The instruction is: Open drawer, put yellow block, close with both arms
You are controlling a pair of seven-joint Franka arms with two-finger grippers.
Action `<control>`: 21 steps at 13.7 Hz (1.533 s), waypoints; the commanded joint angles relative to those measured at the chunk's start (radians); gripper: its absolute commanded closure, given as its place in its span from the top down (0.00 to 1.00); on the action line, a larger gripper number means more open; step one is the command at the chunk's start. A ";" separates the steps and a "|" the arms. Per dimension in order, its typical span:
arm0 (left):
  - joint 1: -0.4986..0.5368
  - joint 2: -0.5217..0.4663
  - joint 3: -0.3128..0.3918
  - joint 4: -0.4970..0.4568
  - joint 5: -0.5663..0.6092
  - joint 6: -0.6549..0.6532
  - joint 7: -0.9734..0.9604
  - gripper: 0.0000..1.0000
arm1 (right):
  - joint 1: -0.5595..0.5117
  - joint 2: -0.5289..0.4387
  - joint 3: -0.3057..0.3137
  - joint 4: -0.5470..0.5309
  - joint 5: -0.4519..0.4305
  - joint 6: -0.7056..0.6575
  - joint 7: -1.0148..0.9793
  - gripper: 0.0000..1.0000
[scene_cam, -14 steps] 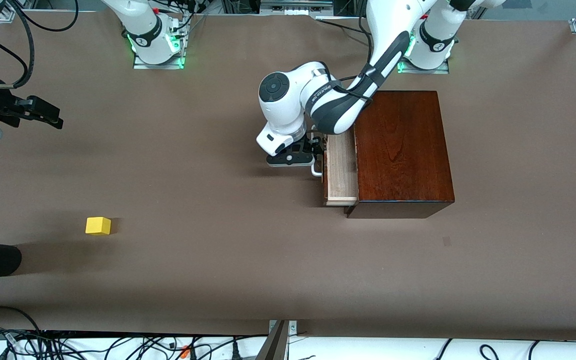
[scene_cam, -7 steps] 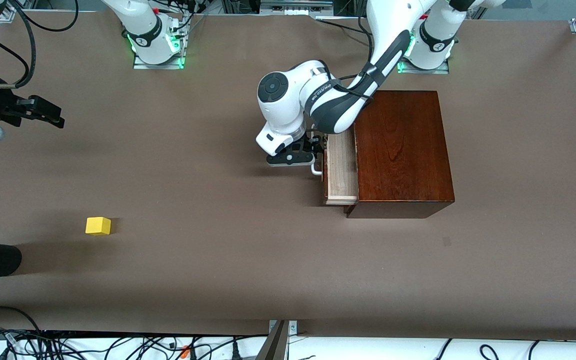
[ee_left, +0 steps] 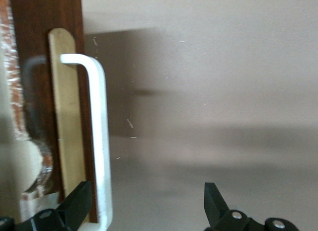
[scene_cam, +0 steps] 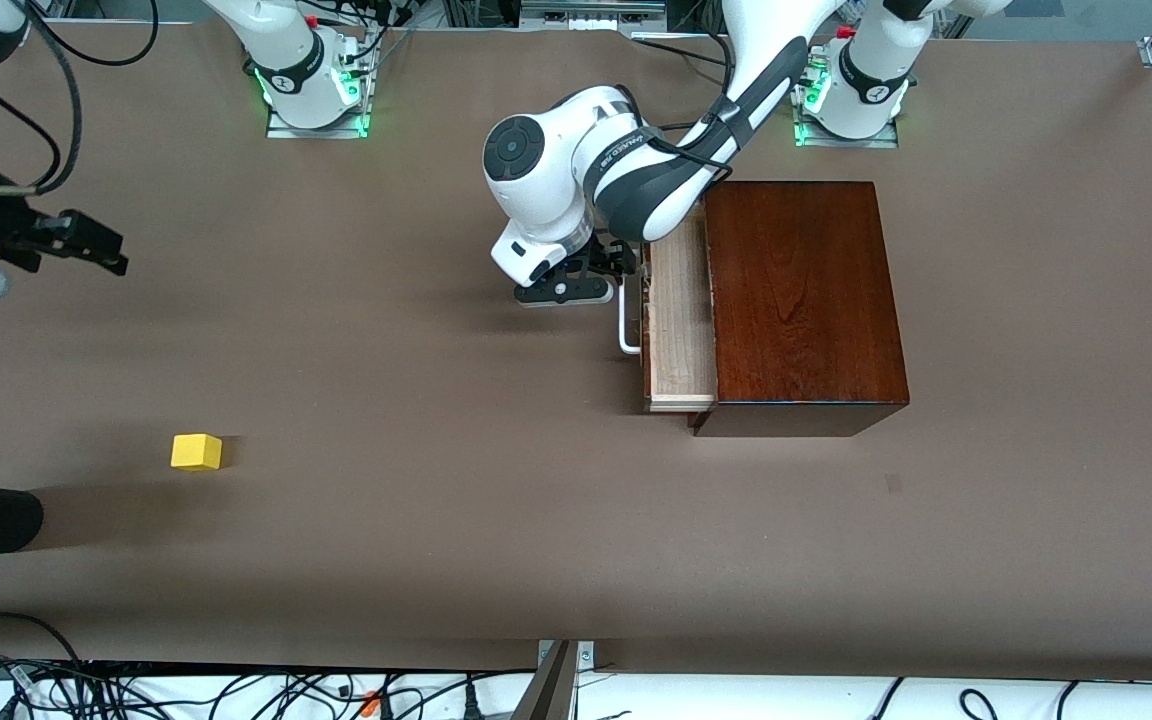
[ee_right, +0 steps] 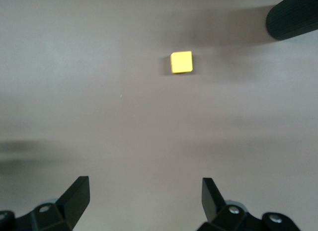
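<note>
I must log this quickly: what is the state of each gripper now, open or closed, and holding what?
Left gripper: open, holding nothing, beside the drawer's handle.
Right gripper: open, holding nothing, above the table.

No legible text anywhere.

My drawer (scene_cam: 678,325) stands partly open, white handle (scene_cam: 624,318) exposed; yellow block (scene_cam: 196,451) rests well apart, nearer the front camera.

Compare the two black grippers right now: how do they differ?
The left gripper sits low beside the pale wooden drawer's white bar handle; the right gripper hangs over bare table, the small yellow block ahead of it. Both are open and hold nothing.
</note>
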 commanded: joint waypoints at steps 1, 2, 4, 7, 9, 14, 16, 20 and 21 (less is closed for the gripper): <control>0.015 -0.071 0.016 0.018 -0.025 -0.088 0.095 1.00 | -0.022 0.140 -0.018 0.182 -0.010 -0.021 -0.069 1.00; 0.043 -0.092 0.013 0.019 -0.031 -0.118 0.138 1.00 | -0.022 0.192 -0.033 0.233 -0.007 -0.022 -0.085 1.00; 0.103 -0.135 0.004 0.019 -0.043 -0.167 0.230 1.00 | -0.035 0.299 -0.050 0.358 0.001 -0.034 -0.143 1.00; 0.218 -0.206 0.004 0.019 -0.115 -0.223 0.425 1.00 | -0.055 0.384 -0.050 0.414 0.003 -0.020 -0.209 1.00; 0.301 -0.249 0.004 0.018 -0.161 -0.260 0.565 1.00 | -0.059 0.444 -0.048 0.408 0.010 0.024 -0.230 1.00; 0.445 -0.310 0.005 0.018 -0.178 -0.320 0.766 1.00 | -0.056 0.551 -0.047 0.267 0.067 0.280 -0.218 1.00; 0.491 -0.322 0.005 0.018 -0.178 -0.342 0.821 1.00 | -0.061 0.558 -0.047 0.128 0.072 0.449 -0.218 1.00; 0.562 -0.362 0.005 0.018 -0.178 -0.386 0.843 1.00 | -0.071 0.559 -0.047 -0.040 0.073 0.656 -0.218 1.00; 0.572 -0.372 0.007 0.018 -0.178 -0.395 0.847 1.00 | -0.075 0.573 -0.047 -0.040 0.073 0.670 -0.218 1.00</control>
